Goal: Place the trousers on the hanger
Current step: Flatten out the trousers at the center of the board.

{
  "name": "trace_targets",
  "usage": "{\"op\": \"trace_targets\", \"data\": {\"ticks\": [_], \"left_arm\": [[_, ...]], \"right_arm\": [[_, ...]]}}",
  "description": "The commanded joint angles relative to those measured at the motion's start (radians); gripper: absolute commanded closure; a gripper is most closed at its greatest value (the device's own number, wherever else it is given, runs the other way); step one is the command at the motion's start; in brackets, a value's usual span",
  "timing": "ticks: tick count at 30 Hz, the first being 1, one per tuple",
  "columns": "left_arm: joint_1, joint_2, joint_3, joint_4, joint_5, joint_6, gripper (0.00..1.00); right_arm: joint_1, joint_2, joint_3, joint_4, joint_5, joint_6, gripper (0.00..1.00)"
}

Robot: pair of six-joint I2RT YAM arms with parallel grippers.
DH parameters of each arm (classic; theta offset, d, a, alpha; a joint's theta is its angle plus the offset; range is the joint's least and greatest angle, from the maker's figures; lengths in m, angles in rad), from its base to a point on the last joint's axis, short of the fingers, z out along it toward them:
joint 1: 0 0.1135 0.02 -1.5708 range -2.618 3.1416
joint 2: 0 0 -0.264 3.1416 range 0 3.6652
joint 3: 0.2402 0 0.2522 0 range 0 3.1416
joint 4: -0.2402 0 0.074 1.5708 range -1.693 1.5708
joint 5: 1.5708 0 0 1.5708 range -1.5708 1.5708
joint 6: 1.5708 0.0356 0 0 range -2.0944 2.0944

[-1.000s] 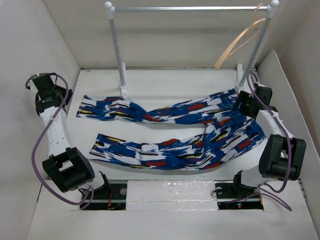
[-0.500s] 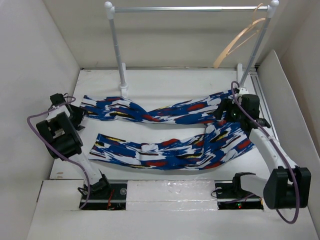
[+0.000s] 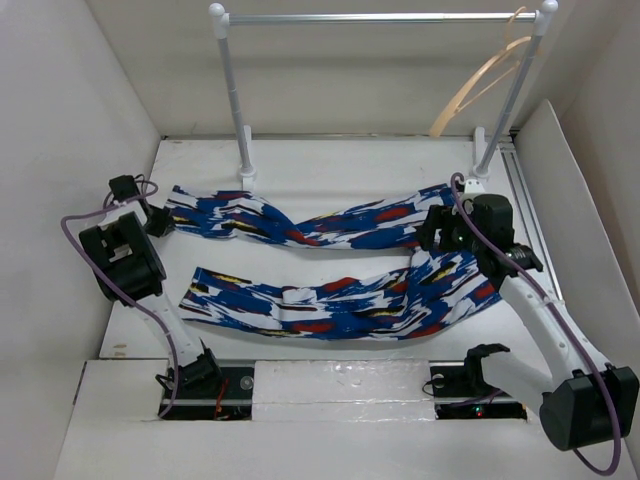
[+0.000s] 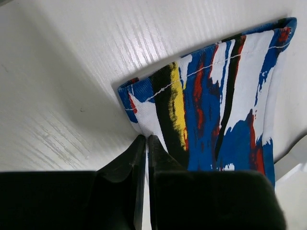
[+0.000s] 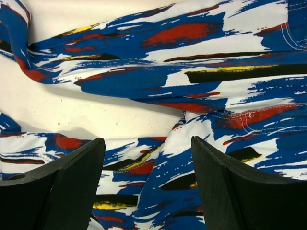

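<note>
Trousers (image 3: 340, 270) are laid flat on the table (image 3: 330, 165) in front of the rack (image 3: 380, 17), not yet lifted; the waist is on the rack's right-post side and both leg ends on its left-post side, with the far leg twisted midway. The hanger (image 3: 480, 85) is hooked at the rack's right end, beside the right post, tilted and bare. The left gripper (image 4: 145, 143) is seen low, in front of and outside the left post, with its jaws pressed together and the tips at the corner of the far leg's cuff; the cuff's edge is pinched between them. The right gripper (image 5: 146, 143) is held in front of the right post, over the crotch seam, jaws spread wide and nothing held. Step is judged as grasping the cuff, task barely begun. Risks: with the left jaws closed, the cuff would be pushed or bunched rather than caught unless they are opened first. A single layer may be pinched at the waist, so the rest would sag. The twisted leg could be dragged and snagged on a post. The loosely hooked hanger could be swung or knocked off the rack if bumped.
</note>
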Motion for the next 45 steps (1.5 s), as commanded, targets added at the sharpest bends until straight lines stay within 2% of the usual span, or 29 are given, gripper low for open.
{"op": "trace_targets", "data": {"ticks": [1, 4, 6, 12, 14, 17, 19, 20, 22, 24, 26, 28, 30, 31, 32, 33, 34, 35, 36, 38, 41, 42, 45], "left_arm": [[-0.003, 0.011, -0.003, -0.040, -0.069, 0.022, 1.00], [-0.003, -0.116, -0.040, -0.040, -0.119, 0.035, 1.00], [-0.003, -0.260, -0.080, -0.032, -0.177, 0.048, 1.00], [-0.003, -0.658, -0.299, -0.132, -0.363, 0.088, 1.00], [0.016, -0.787, -0.351, -0.156, -0.376, 0.081, 1.00], [0.052, -0.845, -0.431, -0.184, -0.357, 0.090, 1.00], [0.052, -0.819, -0.450, -0.216, -0.360, 0.091, 1.00], [0.052, -0.781, -0.453, -0.241, -0.348, 0.098, 0.91], [0.052, -0.756, -0.441, -0.275, -0.359, 0.084, 0.87], [0.052, -0.786, -0.444, -0.270, -0.354, 0.087, 0.64], [0.052, -0.840, -0.427, -0.269, -0.350, 0.087, 0.34], [0.052, -0.880, -0.384, -0.238, -0.305, 0.093, 0.24], [0.052, -0.869, -0.373, -0.210, -0.267, 0.095, 0.24], [0.040, -0.854, -0.355, -0.206, -0.261, 0.092, 0.24], [0.020, -0.799, -0.347, -0.186, -0.264, 0.088, 0.24], [-0.032, -0.767, -0.344, -0.165, -0.268, 0.096, 0.23], [-0.055, -0.728, -0.333, -0.146, -0.264, 0.104, 0.23], [-0.075, -0.631, -0.320, -0.150, -0.262, 0.107, 0.23], [-0.118, -0.574, -0.303, -0.152, -0.265, 0.122, 0.23], [-0.146, -0.439, -0.255, -0.189, -0.276, 0.121, 0.24], [-0.155, -0.374, -0.273, -0.123, -0.250, 0.119, 0.26], [-0.155, -0.360, -0.276, -0.112, -0.245, 0.119, 0.26], [-0.155, -0.280, -0.263, -0.094, -0.203, 0.122, 0.29]], "right_arm": [[0.016, -0.025, 0.062, -0.027, 0.004, -0.020, 0.23], [0.042, -0.045, 0.070, -0.021, 0.006, -0.017, 0.23], [0.056, -0.053, 0.072, -0.016, 0.001, -0.023, 0.23], [0.093, -0.053, 0.059, -0.008, -0.020, -0.043, 0.22], [0.093, -0.036, 0.053, -0.002, -0.020, -0.044, 0.22], [0.093, 0.002, 0.065, -0.005, -0.023, -0.051, 0.22], [0.093, 0.025, 0.096, -0.005, -0.028, -0.054, 0.21], [0.093, 0.041, 0.110, -0.014, -0.028, -0.055, 0.20], [0.093, 0.070, 0.133, -0.024, -0.034, -0.063, 0.20], [0.070, 0.090, 0.154, -0.017, -0.034, -0.063, 0.19], [0.035, 0.097, 0.170, -0.019, -0.031, -0.063, 0.18], [-0.001, 0.108, 0.176, -0.016, -0.045, -0.067, 0.19], [-0.013, 0.108, 0.174, -0.016, -0.045, -0.067, 0.19], [-0.013, 0.110, 0.171, -0.010, -0.045, -0.069, 0.21], [-0.013, 0.108, 0.165, 0.008, -0.040, -0.069, 0.30], [-0.013, 0.111, 0.145, 0.022, -0.023, -0.063, 0.60], [-0.013, 0.114, 0.136, 0.036, -0.013, -0.063, 0.78], [-0.024, 0.136, 0.130, 0.056, 0.001, -0.063, 0.91], [-0.024, 0.150, 0.124, 0.064, 0.041, -0.063, 1.00], [-0.051, 0.214, 0.131, 0.085, 0.073, -0.057, 1.00], [-0.129, 0.286, 0.159, 0.133, 0.116, -0.060, 0.75], [-0.187, 0.329, 0.167, 0.140, 0.124, -0.057, 0.62], [-0.254, 0.421, 0.203, 0.154, 0.205, -0.054, 0.43]]}}
